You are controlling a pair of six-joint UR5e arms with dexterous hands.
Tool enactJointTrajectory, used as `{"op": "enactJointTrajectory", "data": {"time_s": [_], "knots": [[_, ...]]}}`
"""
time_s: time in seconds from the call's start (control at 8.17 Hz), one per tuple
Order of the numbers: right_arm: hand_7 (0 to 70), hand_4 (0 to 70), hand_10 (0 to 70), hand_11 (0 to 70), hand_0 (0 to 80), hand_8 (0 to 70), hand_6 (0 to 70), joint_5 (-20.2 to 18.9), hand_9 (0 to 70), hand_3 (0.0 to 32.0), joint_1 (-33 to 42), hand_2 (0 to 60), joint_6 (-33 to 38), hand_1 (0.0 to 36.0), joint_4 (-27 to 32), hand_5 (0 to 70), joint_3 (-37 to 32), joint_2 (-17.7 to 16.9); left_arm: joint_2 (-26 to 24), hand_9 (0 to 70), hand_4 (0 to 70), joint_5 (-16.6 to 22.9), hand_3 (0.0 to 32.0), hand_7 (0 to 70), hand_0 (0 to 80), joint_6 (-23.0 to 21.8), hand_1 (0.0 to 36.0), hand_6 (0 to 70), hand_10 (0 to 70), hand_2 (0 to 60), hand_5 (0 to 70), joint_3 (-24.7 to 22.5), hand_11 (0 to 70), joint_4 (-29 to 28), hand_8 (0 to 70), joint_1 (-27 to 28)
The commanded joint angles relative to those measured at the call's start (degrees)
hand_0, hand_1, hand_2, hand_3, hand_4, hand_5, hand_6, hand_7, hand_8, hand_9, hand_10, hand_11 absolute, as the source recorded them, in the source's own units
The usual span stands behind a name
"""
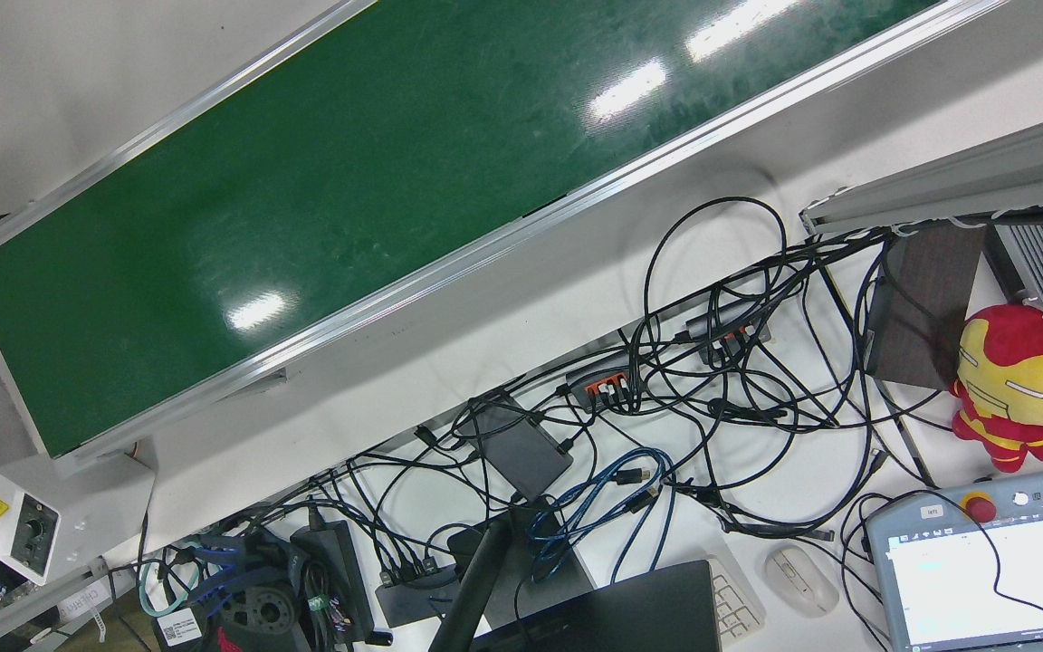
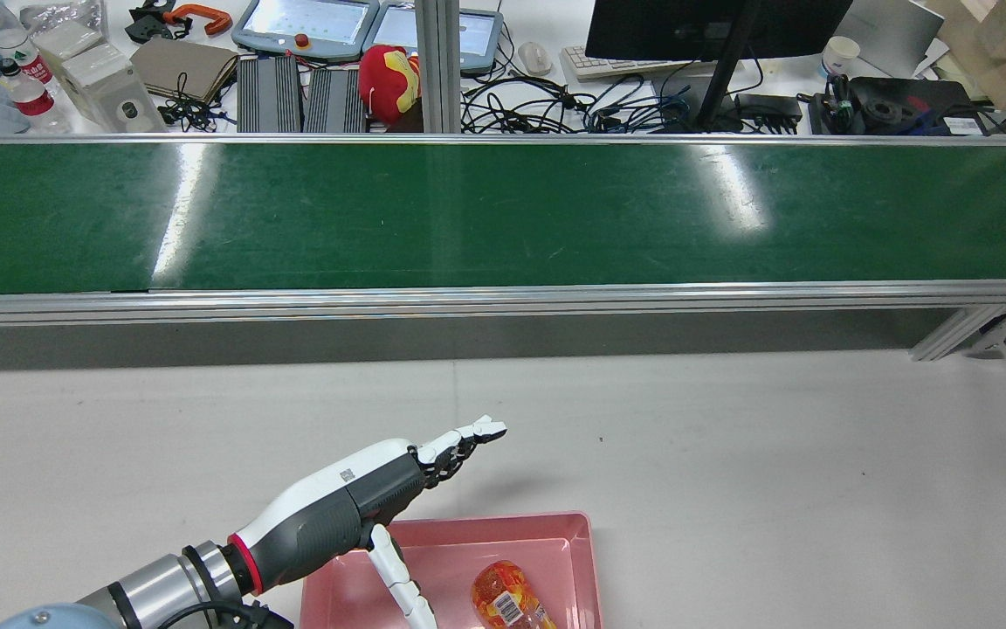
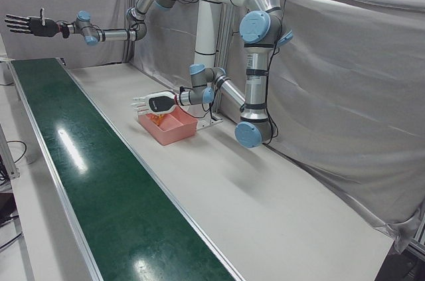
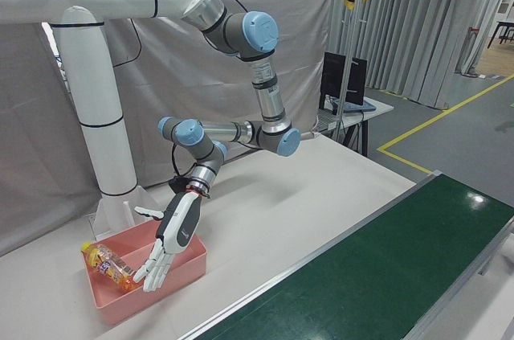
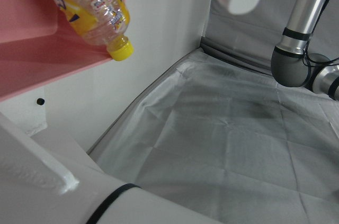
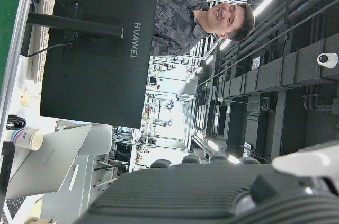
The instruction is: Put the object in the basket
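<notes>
The bottle [image 2: 507, 598] lies inside the pink basket [image 2: 573, 535] on the counter [image 2: 730, 454]. The left hand [image 2: 363, 498] hovers above it, fingers apart and empty. The right hand [image 3: 26, 25] is raised far away, fingers spread.

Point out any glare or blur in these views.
Rear view: two white glare streaks on the green conveyor belt. Front view: similar glare patches on the belt. Left hand view: the bottle is sharp, while the white shape at the top edge is blurred.

Rear view looks down across the conveyor [image 2: 503, 218]; both corner views share its pink basket [image 3: 174, 129].
</notes>
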Motion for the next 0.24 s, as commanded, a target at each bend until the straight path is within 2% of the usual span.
{"op": "enactJointTrajectory", "data": {"time_s": [0.0,0.12], "knots": [[0.0,0.0,0.0,0.0,0.0,0.0,0.0,0.0,0.0,0.0,0.0,0.0,0.0,0.0,-0.1,0.0,0.0,0.0,2.3,0.5,0.0,-0.1,5.2,0.0,80.0,-1.0,9.6,0.0,1.1,0.0,16.5,-12.5,4.4,6.4,1.8,-7.2],[0.0,0.0,0.0,0.0,0.0,0.0,0.0,0.0,0.0,0.0,0.0,0.0,0.0,0.0,0.0,0.0,0.0,0.0,2.4,1.2,0.0,0.0,3.8,0.0,80.0,-3.2,10.3,0.0,1.8,0.0,19.2,-14.5,5.4,7.9,2.1,-11.1]]}}
